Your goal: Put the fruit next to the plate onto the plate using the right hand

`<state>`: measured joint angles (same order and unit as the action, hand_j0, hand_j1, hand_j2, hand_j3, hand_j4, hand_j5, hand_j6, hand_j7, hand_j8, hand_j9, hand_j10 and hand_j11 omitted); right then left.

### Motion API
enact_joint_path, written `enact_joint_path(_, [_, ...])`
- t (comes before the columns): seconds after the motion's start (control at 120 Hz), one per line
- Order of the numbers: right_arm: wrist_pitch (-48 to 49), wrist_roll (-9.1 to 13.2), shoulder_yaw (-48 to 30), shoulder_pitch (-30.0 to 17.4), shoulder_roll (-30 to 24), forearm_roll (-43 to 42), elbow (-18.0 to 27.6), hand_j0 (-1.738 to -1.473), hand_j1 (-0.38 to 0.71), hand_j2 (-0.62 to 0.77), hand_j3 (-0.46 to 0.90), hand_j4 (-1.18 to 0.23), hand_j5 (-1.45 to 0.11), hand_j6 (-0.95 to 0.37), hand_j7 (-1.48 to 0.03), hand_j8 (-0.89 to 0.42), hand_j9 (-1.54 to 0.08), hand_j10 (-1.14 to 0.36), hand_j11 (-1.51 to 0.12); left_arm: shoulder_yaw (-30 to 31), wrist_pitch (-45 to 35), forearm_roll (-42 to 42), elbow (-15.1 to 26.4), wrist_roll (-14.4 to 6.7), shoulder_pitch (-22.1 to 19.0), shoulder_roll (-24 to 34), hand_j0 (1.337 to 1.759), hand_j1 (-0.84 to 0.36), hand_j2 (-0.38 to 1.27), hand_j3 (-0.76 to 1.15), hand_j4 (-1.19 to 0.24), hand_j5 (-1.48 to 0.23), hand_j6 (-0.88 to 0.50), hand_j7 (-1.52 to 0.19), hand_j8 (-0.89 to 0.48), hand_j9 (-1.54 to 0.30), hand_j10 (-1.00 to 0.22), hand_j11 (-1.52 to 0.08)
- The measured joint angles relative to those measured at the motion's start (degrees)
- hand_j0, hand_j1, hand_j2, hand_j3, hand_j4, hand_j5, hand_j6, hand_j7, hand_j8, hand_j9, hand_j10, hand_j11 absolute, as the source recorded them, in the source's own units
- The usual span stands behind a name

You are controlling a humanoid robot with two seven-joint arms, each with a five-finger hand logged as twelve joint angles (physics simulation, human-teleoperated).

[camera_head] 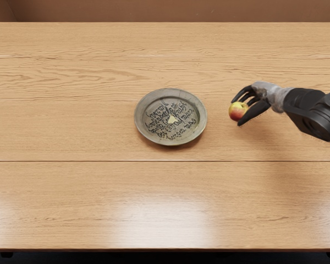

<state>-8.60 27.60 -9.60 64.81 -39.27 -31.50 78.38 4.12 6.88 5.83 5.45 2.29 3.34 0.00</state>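
Observation:
A small red and yellow apple (237, 110) is to the right of the plate, with my right hand (247, 104) curled around it from the right side. The dark fingers (255, 110) wrap over and under the fruit. Whether the apple touches the table I cannot tell. The grey round plate (144, 104) with dark script on it lies near the table's middle, a short gap left of the apple. The right arm (313, 113) comes in from the right edge. No left arm shows.
A wide wooden table (99, 192) fills the view, with its far edge at the top against a brown wall and its near edge at the bottom.

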Motion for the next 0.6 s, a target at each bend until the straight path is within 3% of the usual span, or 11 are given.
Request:
enact_joint_path(0.158, [4.7, 0.1, -4.0, 0.2, 1.2, 2.0, -0.1, -1.657, 0.33, 0.36, 0.0, -0.62, -0.98, -0.43, -0.95, -0.47, -0.98, -0.71, -0.97, 0.0, 0.0, 0.0, 0.0, 0.0, 0.0, 0.0, 1.658, 0.07, 0.05, 0.0, -0.23, -0.3, -0.23, -0.3, -0.23, -0.3, -0.23, -0.3])
enact_joint_path(0.6, [5.9, 0.2, -7.8, 0.8, 12.5, 5.5, -1.8, -1.658, 0.36, 0.43, 0.0, -0.61, -1.0, -0.42, -0.97, -0.48, -1.0, -0.72, -1.0, 0.0, 0.0, 0.0, 0.0, 0.0, 0.0, 0.0, 1.658, 0.07, 0.05, 0.0, -0.23, -0.3, -0.23, -0.3, -0.23, -0.3, -0.23, -0.3])
